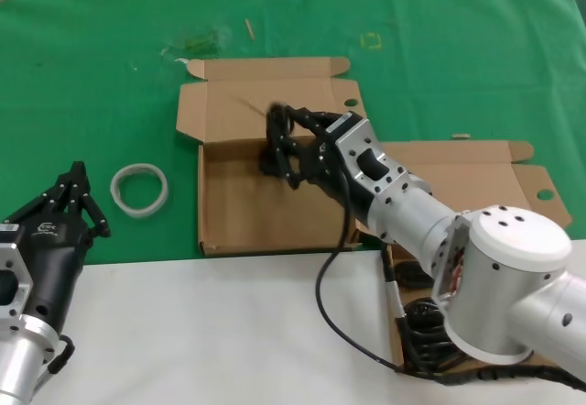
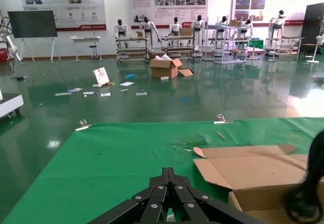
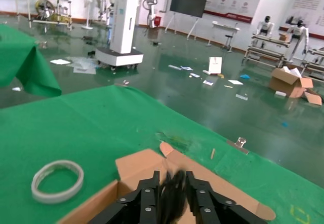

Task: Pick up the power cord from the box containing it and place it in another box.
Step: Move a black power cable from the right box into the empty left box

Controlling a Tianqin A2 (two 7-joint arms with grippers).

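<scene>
- The fingers (image 3: 152,196) of the right gripper (image 1: 286,148) clench the power cord (image 1: 275,144), a black hank pinched between them.
- The cord hangs over the rear of another box (image 1: 229,208), the open mailer on the green cloth, held well above its floor.
- Behind the right arm, the box (image 1: 476,180) sits open at the robot's right, with a tangle of black cords (image 1: 426,318) inside.
- The left gripper (image 1: 69,205) idles at the robot's left over the desk (image 1: 183,332), fingers (image 2: 159,196) drawn together.
- A white tape ring (image 1: 140,189) lies between that gripper and the near box.
</scene>
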